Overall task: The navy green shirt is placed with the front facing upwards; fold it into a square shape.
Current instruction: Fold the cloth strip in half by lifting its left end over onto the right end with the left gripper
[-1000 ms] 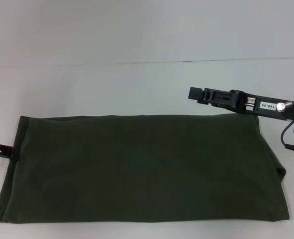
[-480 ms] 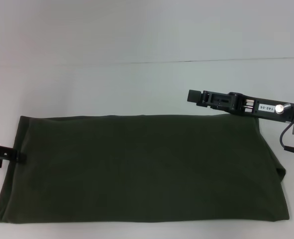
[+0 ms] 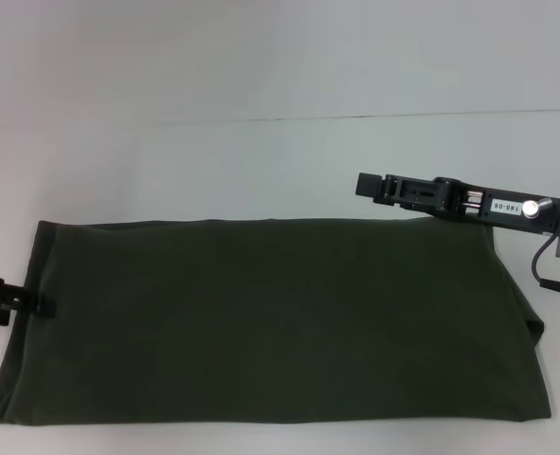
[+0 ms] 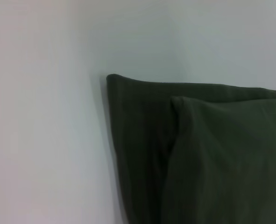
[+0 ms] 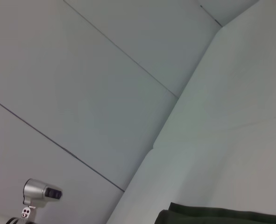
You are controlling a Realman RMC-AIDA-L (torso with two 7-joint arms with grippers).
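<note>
The navy green shirt (image 3: 270,322) lies flat on the white table (image 3: 261,161), folded into a long band, plain green side up. The left end effector (image 3: 14,301) touches the shirt's left edge; its opening I cannot tell. The right end effector (image 3: 367,184) hovers above the shirt's far right corner, fingers closed together, holding nothing.

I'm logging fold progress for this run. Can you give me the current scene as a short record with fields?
garment: navy green shirt, lying flat as a wide rectangle, plain side up, no lettering showing
surface: white table
left gripper: at the shirt's left edge
right gripper: held above the shirt's far right corner
fold state: long band, not yet square
</note>
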